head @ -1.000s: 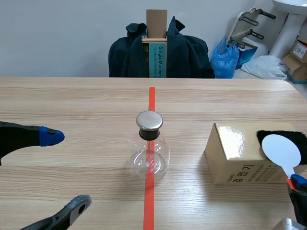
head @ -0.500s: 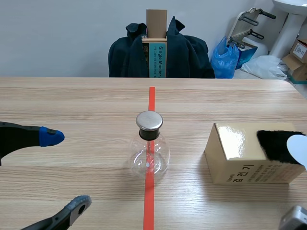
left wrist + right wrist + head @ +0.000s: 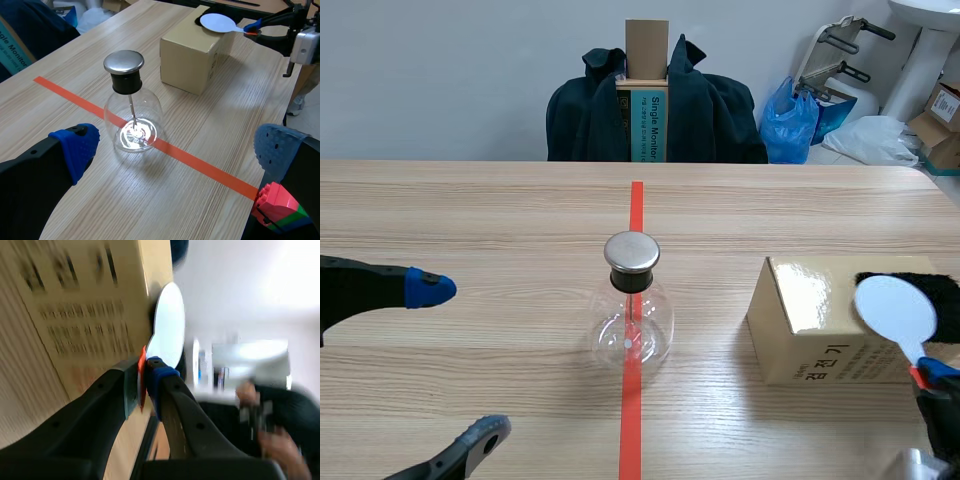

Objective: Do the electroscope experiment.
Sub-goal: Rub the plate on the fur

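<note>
The right gripper [image 3: 144, 377], low in the right corner, is clamped on the red stem of the white paddle [image 3: 894, 310], and the round end has come back in from the right edge to sit over the black fur [image 3: 948, 305] on the box [image 3: 810, 320]. The left gripper [image 3: 458, 362] at the lower left stays put, fingers wide apart. The glass flask [image 3: 631, 320] stands in the middle on the red line [image 3: 636, 205], with bare table [image 3: 500, 220] on both sides.
</note>
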Tool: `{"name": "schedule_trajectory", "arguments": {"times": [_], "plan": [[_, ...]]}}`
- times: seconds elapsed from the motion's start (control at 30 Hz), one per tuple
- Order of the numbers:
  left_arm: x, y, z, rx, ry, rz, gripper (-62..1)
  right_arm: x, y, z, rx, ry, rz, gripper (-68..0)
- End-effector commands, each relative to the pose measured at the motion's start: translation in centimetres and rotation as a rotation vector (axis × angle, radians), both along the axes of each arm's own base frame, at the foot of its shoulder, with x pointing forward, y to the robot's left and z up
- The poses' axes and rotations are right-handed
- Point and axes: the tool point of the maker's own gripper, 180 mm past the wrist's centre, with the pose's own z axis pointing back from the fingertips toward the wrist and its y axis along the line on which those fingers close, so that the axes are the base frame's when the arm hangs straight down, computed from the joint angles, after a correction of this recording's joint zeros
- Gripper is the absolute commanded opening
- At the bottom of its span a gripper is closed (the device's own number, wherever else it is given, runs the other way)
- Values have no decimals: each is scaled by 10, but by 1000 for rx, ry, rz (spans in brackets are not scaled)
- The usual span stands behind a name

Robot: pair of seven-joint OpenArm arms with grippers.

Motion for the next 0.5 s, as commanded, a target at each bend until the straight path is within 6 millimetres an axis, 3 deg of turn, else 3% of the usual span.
{"name": "schedule_trajectory", "arguments": {"times": [0.0, 0.03, 0.17, 0.3, 0.47], "plan": [[1, -4, 5, -31, -11, 1, 14, 9, -23, 8, -23, -21, -95, -667], [1, -4, 5, -31, -11, 1, 14, 9, -24, 8, -25, -18, -93, -667], [1, -4, 5, -31, -11, 1, 14, 6, 8, 6, 10, -12, 63, -667], [1, -4, 5, -31, -11, 1, 14, 10, -23, 5, -23, -2, -93, -667], [1, -4, 6, -32, -11, 2, 14, 10, 8, 8, 8, -19, 67, -667]]}}
